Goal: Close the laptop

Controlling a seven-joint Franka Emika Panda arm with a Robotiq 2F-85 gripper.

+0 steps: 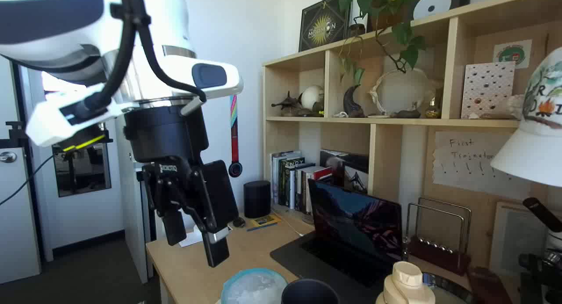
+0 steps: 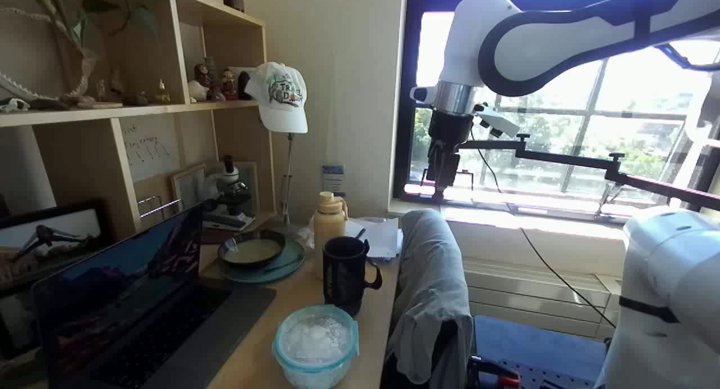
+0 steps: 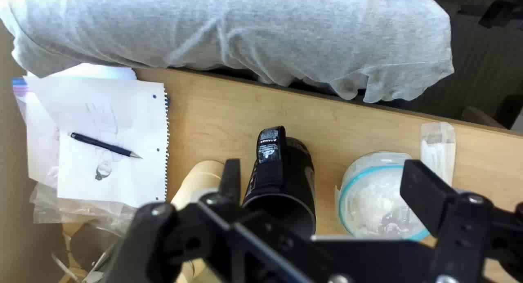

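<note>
The laptop stands open on the desk, its dark blue-and-red screen [image 1: 358, 220] raised and leaning back from the dark base [image 1: 292, 253]. Its screen [image 2: 129, 279] and base [image 2: 230, 335] also show in an exterior view. The laptop is out of view in the wrist view. My gripper [image 1: 196, 244] is open and empty, held well above the desk on the desk's front side, apart from the laptop. It also shows small in front of the window [image 2: 441, 181]. In the wrist view its open jaws [image 3: 325, 185] are above a black mug and a clear container.
A black mug [image 2: 343, 271], a blue-rimmed container [image 2: 316, 344] and a yellow bottle [image 2: 329, 223] stand in front of and beside the laptop. A bowl on a plate [image 2: 289, 259] is near its side. A chair with grey cloth [image 3: 229, 33] meets the desk edge. Shelves [image 1: 373, 119] stand behind.
</note>
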